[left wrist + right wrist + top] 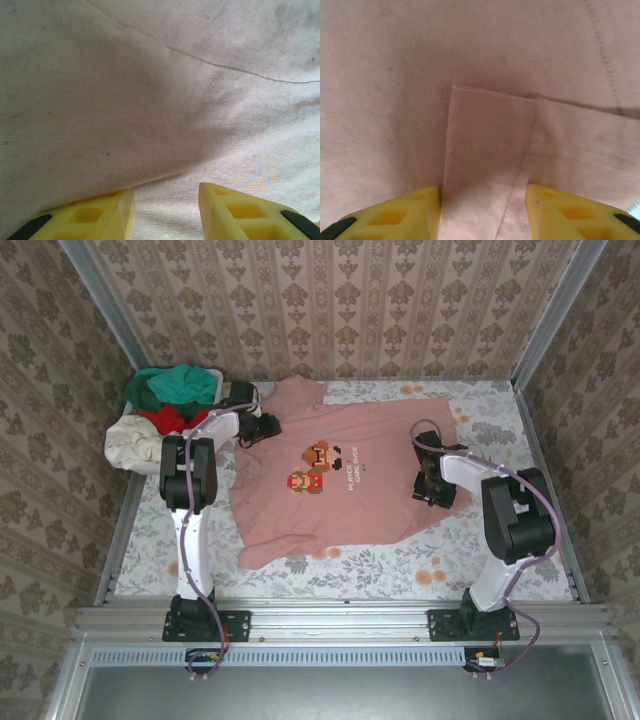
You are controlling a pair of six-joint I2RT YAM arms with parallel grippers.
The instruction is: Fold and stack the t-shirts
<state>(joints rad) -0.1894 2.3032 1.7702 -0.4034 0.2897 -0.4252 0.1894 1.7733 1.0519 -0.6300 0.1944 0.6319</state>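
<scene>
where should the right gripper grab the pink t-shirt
Pinch the folded stitched flap at the pink t-shirt's right edge, coming straight down. The shirt lies spread flat, and that doubled flap offers an edge, lined up between the right gripper's fingers.

White lettering point(355, 478) on the chest of a dusty-pink t-shirt point(350, 515), spread flat mid-table, stands just right of its pixel-art print point(315, 468). The two short lines appear to read "PLAYER 1" and "GAME OVER", though the letters are small and hard to make out. No other writing is legible.
</scene>
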